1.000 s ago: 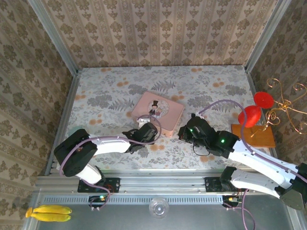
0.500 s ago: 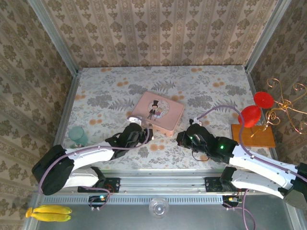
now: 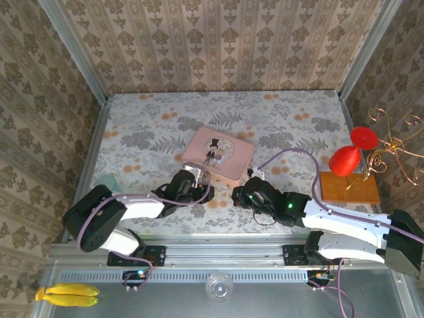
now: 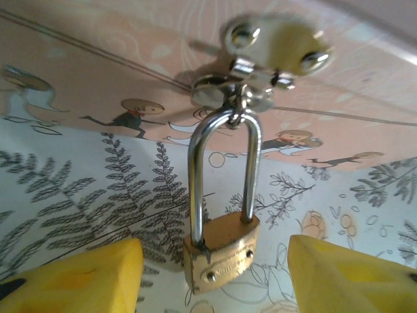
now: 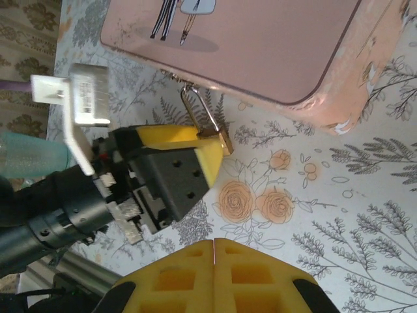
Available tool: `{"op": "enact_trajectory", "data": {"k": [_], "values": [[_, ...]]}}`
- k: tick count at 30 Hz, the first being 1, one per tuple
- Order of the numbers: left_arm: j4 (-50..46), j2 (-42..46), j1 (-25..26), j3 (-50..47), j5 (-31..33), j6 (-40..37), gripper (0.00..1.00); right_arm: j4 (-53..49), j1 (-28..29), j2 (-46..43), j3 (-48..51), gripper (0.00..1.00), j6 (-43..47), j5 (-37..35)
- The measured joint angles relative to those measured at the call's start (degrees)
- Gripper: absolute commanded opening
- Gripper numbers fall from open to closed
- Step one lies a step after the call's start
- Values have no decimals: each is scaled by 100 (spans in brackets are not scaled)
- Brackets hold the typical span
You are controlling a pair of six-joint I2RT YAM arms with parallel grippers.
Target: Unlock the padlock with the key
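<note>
The tiny brass padlock (image 4: 220,257), its shackle running lengthwise up to the pink rectangular tin's (image 4: 98,72) clasp (image 4: 251,62), lies between the left gripper's (image 4: 215,268) parted fingers, while the right gripper's (image 5: 214,251) are pressed together.

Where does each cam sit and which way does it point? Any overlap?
Top external: above and behind the robot, looking down at the table. It shows the left arm, right arm, left pincer and right pincer by the tin.
Left wrist: low, facing the tin's side. Its own yellow fingers flank the padlock, which is hooked to the clasp.
Right wrist: looks down on the tin and left pincer. Its own fingers are shut at the bottom.
Shared: both wrist views show the padlock and tin.
</note>
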State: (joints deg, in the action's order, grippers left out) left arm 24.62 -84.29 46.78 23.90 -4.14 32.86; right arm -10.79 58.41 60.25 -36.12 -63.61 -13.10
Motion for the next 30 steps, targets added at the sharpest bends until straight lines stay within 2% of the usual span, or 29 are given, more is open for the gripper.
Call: {"op": "enact_trajectory", "data": {"k": [3,8,15,21,30], "values": [[118,-280,22,188,24,20,51,-103,0,-4,-50,0,0,-138],[310,-525,72,282,144,52,32,-306,7,273,-479,0,11,-177],[546,-570,238,267,42,214,16,-225,76,323,-452,0,-227,-267],[579,-332,313,98,-98,496,9,-313,76,323,-437,0,-334,-345],[396,181,310,-2,-127,1073,2,157,81,389,-96,0,-568,-459]]}}
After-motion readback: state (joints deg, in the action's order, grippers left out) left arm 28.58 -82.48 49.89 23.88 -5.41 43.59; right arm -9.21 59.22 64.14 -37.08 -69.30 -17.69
